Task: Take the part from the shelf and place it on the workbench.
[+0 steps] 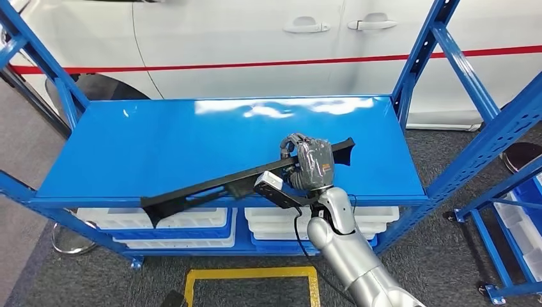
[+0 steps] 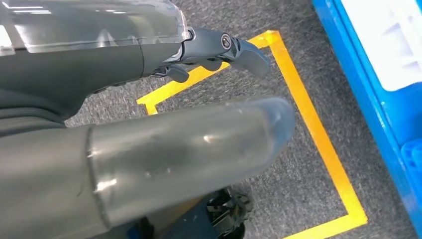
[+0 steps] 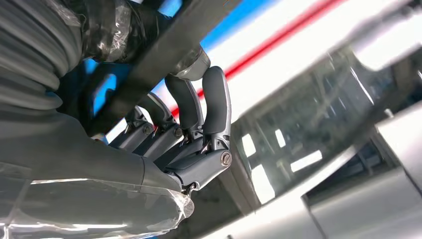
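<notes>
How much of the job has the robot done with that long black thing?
Done: the right hand has gripped the long black plastic part near one end. In hand: the part slants across the glossy blue metal shelf, its far end poking past the front edge; whether it is fully lifted is unclear. The left hand hangs over grey carpet, holding nothing. Left: carrying it to the workbench.

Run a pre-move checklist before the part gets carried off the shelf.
1. Right hand grips the long black part: ok, fingers wrap the bar.
2. Grip near the part's middle: not ok, it is held close to one end, and the long end hangs past the shelf front edge.
3. Part lifted clear of the shelf surface: cannot tell.
4. Left hand free to help: ok, it holds nothing and hangs over the yellow floor tape.
5. Blue upright clear of the swing: cannot tell.
</notes>
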### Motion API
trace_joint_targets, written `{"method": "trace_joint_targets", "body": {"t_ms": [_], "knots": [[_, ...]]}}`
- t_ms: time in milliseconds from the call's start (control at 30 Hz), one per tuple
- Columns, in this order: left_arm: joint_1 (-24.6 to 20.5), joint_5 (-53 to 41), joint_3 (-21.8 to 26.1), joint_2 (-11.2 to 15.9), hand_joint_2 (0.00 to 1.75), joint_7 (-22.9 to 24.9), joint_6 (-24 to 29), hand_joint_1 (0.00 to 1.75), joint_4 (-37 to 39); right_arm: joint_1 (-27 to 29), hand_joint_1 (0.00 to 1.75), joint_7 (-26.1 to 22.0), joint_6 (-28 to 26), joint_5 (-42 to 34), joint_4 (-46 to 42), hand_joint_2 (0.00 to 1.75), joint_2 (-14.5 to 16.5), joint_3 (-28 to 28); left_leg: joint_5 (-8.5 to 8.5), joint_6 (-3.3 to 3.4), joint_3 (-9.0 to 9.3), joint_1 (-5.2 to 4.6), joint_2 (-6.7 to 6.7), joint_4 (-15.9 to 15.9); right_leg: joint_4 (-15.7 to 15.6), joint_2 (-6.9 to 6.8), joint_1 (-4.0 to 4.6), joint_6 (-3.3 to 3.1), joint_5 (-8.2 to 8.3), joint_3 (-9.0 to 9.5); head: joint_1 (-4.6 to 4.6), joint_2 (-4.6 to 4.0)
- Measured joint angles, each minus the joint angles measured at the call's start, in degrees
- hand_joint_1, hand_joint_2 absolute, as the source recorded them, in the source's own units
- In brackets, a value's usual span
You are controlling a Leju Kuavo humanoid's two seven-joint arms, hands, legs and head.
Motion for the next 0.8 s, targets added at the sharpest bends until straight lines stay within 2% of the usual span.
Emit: {"method": "trace_joint_targets", "body": {"t_ms": [100,133,167,200,267,333,433,500,533,600,633,667,700,733,800], "knots": [[0.1,0.6,0.3,-0.1,0.0,0.0,0.5,0.0,0.0,-0.2,1.72,0.2,0.9,0.4,-4.6,1.75,-0.1,0.1,-3.94,-0.56,-3.82,0.28,0.0,8.3,0.0,-0.1,0.09,-0.22,-0.01,-0.09,0.0,0.0],[0.2,0.9,0.6,-0.1,0.0,-0.1,0.3,0.0,0.0,-0.4,1.72,0.4,1.6,0.3,-6.4,1.75,-0.2,0.2,-4.36,-0.65,-4.86,0.33,0.0,10.4,0.0,-0.11,0.12,-0.24,-0.02,-0.1,0.0,0.0],[0.4,1.2,0.8,-0.2,0.0,-0.2,-0.1,0.0,0.0,-0.7,1.72,0.6,2.5,0.1,-8.5,1.75,-0.4,0.4,-4.08,-0.7,-5.44,0.37,0.0,11.4,0.0,-0.11,0.14,-0.25,-0.04,-0.11,0.0,0.0],[0.5,1.5,1.0,-0.2,0.0,-0.4,-0.6,0.0,0.0,-1.3,1.72,0.7,3.4,-0.2,-10.5,1.75,-0.5,0.7,-2.81,-0.65,-5.12,0.39,0.0,10.4,0.0,-0.08,0.15,-0.25,-0.06,-0.09,-0.01,0.0],[0.6,1.7,1.3,-0.2,0.0,-0.9,-1.6,0.0,0.0,-2.7,1.74,1.1,5.0,-0.9,-14.3,1.75,-0.7,1.5,1.16,-0.3,-2.1,0.37,0.01,3.4,0.0,-0.03,0.15,-0.15,-0.13,0.02,0.0,0.0],[0.6,1.7,1.6,-0.2,0.0,-1.2,-1.9,0.0,0.0,-4.1,1.75,1.3,6.1,-1.5,-17.4,1.75,-0.8,2.4,3.2,0.22,0.7,0.08,-0.01,-2.6,0.0,-0.01,0.29,0.23,-0.16,-0.01,0.0,0.0],[0.7,1.5,1.7,-0.3,0.0,-1.4,-1.9,0.0,0.0,-4.8,1.73,1.4,6.6,-1.8,-20.1,1.75,-1.0,3.9,3.27,1.06,1.36,-0.17,-0.14,-4.3,-0.2,-0.09,0.34,1.16,-0.05,-0.1,0.01,0.0],[0.9,1.5,1.8,-0.5,0.0,-1.4,-1.8,0.0,0.0,-5.0,1.72,1.3,6.7,-2.3,-21.3,1.75,-1.1,4.7,3.7,1.83,1.62,0.0,-0.13,-5.0,1.0,-0.11,0.25,1.68,-0.95,-0.56,0.03,0.0],[0.9,1.4,1.8,-0.6,0.0,-1.4,-1.9,0.0,0.0,-5.1,1.73,1.2,6.8,-2.9,-21.8,1.75,-1.2,5.0,3.88,2.21,1.76,0.09,-0.1,-5.4,3.0,-0.1,0.23,1.85,-2.26,-1.5,0.03,0.0],[0.9,1.3,1.8,-0.7,0.0,-1.4,-2.4,0.0,0.0,-5.3,1.73,0.9,7.3,-4.1,-22.6,1.75,-1.4,5.8,3.88,2.6,1.79,-0.03,-0.04,-5.4,9.8,-0.11,0.16,2.03,-5.63,-4.74,0.05,0.0],[0.9,1.3,1.9,-0.7,0.44,-1.4,-2.8,0.0,0.0,-5.3,1.73,0.8,7.5,-4.5,-22.8,1.75,-1.6,6.3,3.83,2.69,1.78,-0.09,-0.03,-5.3,12.9,-0.11,0.14,2.09,-6.72,-6.3,0.04,0.0],[1.0,1.2,1.9,-0.7,0.87,-1.4,-3.1,0.0,0.0,-5.3,1.74,0.7,7.7,-4.7,-23.0,1.75,-1.7,6.8,3.75,2.71,1.78,-0.12,-0.05,-5.2,14.5,-0.12,0.12,2.15,-6.77,-7.13,0.05,0.0],[1.1,1.2,1.9,-0.7,1.31,-1.3,-3.4,0.0,0.0,-5.3,1.74,0.7,7.7,-4.8,-23.2,1.75,-1.7,7.2,3.62,2.67,1.78,-0.12,-0.08,-5.0,14.0,-0.13,0.09,2.17,-5.73,-6.95,0.05,0.0],[1.1,1.3,2.0,-0.7,1.75,-1.3,-3.6,0.0,0.0,-5.4,1.75,0.7,7.8,-4.9,-23.4,1.75,-1.8,7.6,3.42,2.59,1.79,-0.09,-0.13,-4.8,11.6,-0.14,0.06,2.16,-3.93,-5.82,0.04,0.0],[1.2,1.5,2.1,-0.7,1.75,-1.3,-4.0,0.0,0.0,-5.7,1.74,0.6,7.9,-5.0,-23.8,1.75,-1.8,8.2,2.81,2.15,1.6,-0.16,-0.23,-3.9,4.8,-0.14,0.03,1.99,-0.94,-2.63,0.05,0.0]]}}
